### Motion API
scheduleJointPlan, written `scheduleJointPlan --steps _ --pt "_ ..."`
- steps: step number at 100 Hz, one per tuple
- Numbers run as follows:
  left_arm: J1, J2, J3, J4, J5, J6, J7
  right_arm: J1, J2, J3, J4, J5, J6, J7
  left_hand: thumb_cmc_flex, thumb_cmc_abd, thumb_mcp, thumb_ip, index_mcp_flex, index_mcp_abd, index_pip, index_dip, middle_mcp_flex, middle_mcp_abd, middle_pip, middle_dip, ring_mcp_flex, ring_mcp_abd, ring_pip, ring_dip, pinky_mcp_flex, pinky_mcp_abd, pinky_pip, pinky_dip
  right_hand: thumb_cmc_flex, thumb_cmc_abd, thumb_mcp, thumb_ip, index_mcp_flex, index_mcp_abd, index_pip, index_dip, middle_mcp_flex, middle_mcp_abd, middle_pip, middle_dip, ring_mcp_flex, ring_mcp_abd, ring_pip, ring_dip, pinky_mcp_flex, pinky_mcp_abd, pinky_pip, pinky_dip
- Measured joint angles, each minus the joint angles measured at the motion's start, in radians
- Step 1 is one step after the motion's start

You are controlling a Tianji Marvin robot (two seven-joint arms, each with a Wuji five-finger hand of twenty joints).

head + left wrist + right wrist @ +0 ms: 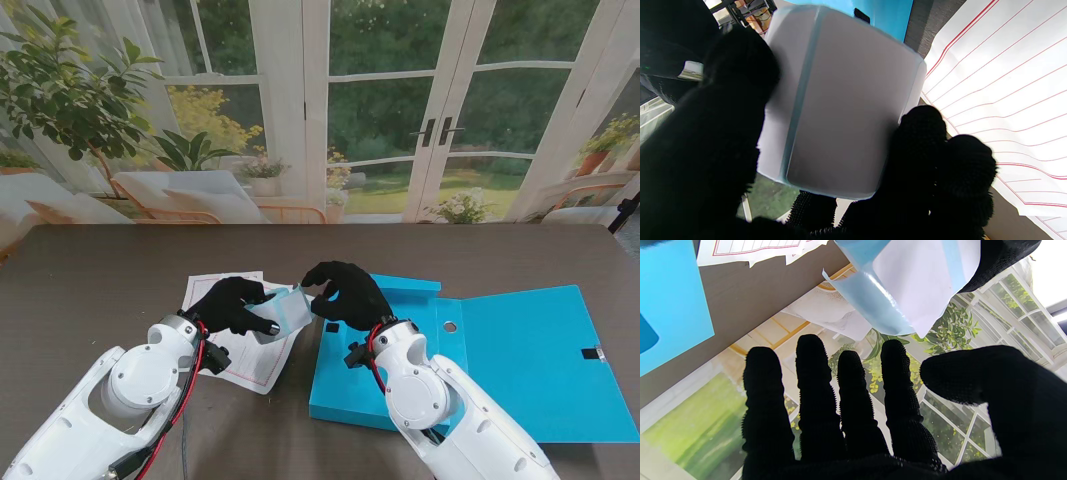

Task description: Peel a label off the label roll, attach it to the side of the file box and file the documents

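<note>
The roll (283, 312) was held off the bench (120, 270) in the left hand (232, 305), fingers (923, 140) wrapped round its sides, over the docs (215, 290). The right hand (345, 295) was seen just beside the roll's far end; in the right wrist view its fingers (897, 373) were spread w/ thumb apart, nothing pinched. A loose blue liner tail and a white label corner were seen hanging just past those fingertips.

Step judged: peeling, label not yet off. Next move would call for thumb and forefinger to be closed on the free label corner, then drawn away from the roll while the left hand is kept firm.

The box (480, 350) lay open on the bench under and beside the right arm. Open bench was left beyond both hands.
</note>
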Motion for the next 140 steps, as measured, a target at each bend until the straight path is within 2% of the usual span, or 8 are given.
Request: scheduleJointPlan --steps 28,47,69,88,99,119,132,140 --pt "-0.003 -0.002 0.000 0.004 -0.032 -0.015 -0.002 -0.020 -0.002 -0.002 -0.041 -0.036 0.043 -0.027 0.000 0.000 0.000 0.000 0.000 0.000 0.000 0.000 0.001 0.000 0.000 -0.004 0.000 0.000 0.001 0.000 0.000 0.000 0.000 0.000 0.002 -0.014 0.012 0.000 0.002 0.016 0.143 0.085 0.000 -0.004 0.025 0.002 0.001 0.000 0.000 0.000 0.000 0.000 0.001 -0.001" --pt "-0.004 -0.002 -0.002 0.006 -0.038 -0.023 -0.014 -0.017 -0.005 -0.020 -0.043 -0.048 0.060 -0.049 0.000 0.000 0.000 0.000 0.000 0.000 0.000 0.000 0.001 0.000 0.000 -0.004 0.000 0.000 0.002 -0.001 0.000 0.001 0.000 0.000 0.033 -0.015 0.022 0.003 0.012 0.021 0.232 0.033 0.014 -0.006 0.042 0.019 0.012 -0.001 0.012 0.000 0.000 0.000 0.014 -0.025" --pt "-0.003 -0.001 -0.004 0.005 -0.050 -0.026 -0.023 -0.007 -0.013 -0.044 -0.032 -0.066 0.081 -0.082 0.000 0.000 0.000 0.000 0.000 0.002 0.000 0.000 0.009 0.008 0.000 -0.005 0.000 0.003 0.011 -0.001 0.000 0.008 0.009 0.000 0.113 -0.077 0.020 -0.292 -0.001 0.021 0.328 -0.040 0.027 -0.008 0.063 0.039 0.044 -0.012 0.024 0.010 0.000 0.000 0.026 -0.027" --pt "-0.003 0.000 -0.005 0.005 -0.061 -0.039 -0.033 0.009 -0.027 -0.064 -0.010 -0.070 0.101 -0.111 0.000 0.000 0.000 0.000 0.000 0.006 0.000 0.000 0.010 0.009 0.000 -0.005 0.000 0.004 0.012 -0.001 0.000 0.010 0.010 0.000 0.146 -0.114 -0.006 -0.683 -0.021 0.029 0.400 -0.043 0.038 -0.015 0.088 0.055 0.055 -0.013 0.036 0.011 0.000 0.000 0.034 -0.027" --pt "-0.003 0.000 -0.005 0.006 -0.062 -0.046 -0.035 0.015 -0.031 -0.071 -0.002 -0.068 0.103 -0.112 0.000 0.000 0.000 0.000 0.000 0.008 0.000 0.000 0.011 0.009 0.000 -0.005 0.000 0.004 0.012 -0.001 0.000 0.011 0.010 0.000 0.186 -0.113 -0.036 -0.850 -0.021 0.031 0.422 -0.044 0.062 -0.017 0.094 0.064 0.063 -0.013 0.044 0.018 0.000 0.000 0.051 -0.027" --pt "-0.004 0.001 -0.005 0.010 -0.062 -0.051 -0.040 0.017 -0.036 -0.077 0.005 -0.048 0.104 -0.117 0.000 0.000 0.000 0.000 0.000 0.009 0.000 0.000 0.012 0.011 0.000 -0.005 0.000 0.005 0.012 -0.002 0.000 0.011 0.010 0.000 0.234 -0.112 -0.030 -0.977 0.014 0.032 0.438 -0.053 0.113 -0.017 0.100 0.075 0.074 -0.013 0.044 0.020 0.000 0.000 0.056 -0.028" --pt "-0.004 0.001 -0.006 0.010 -0.062 -0.052 -0.040 0.013 -0.040 -0.075 0.005 -0.012 0.094 -0.115 0.000 0.000 0.000 0.000 0.000 0.009 0.000 0.000 0.012 0.011 0.000 -0.005 0.000 0.006 0.012 -0.002 0.000 0.012 0.010 0.000 0.244 -0.112 0.061 -1.143 0.023 0.032 0.438 -0.053 0.125 -0.017 0.097 0.091 0.097 -0.013 0.044 0.022 0.000 0.000 0.056 -0.030" --pt "-0.004 0.001 -0.008 0.012 -0.062 -0.052 -0.040 0.009 -0.041 -0.070 0.005 0.001 0.084 -0.108 0.000 0.000 0.000 0.000 0.000 0.009 0.000 0.000 0.012 0.011 0.000 -0.005 0.000 0.006 0.012 -0.002 0.000 0.012 0.010 0.000 0.244 -0.112 0.096 -1.195 0.037 0.032 0.437 -0.053 0.150 -0.017 0.096 0.091 0.112 -0.013 0.043 0.024 0.000 0.000 0.056 -0.031"
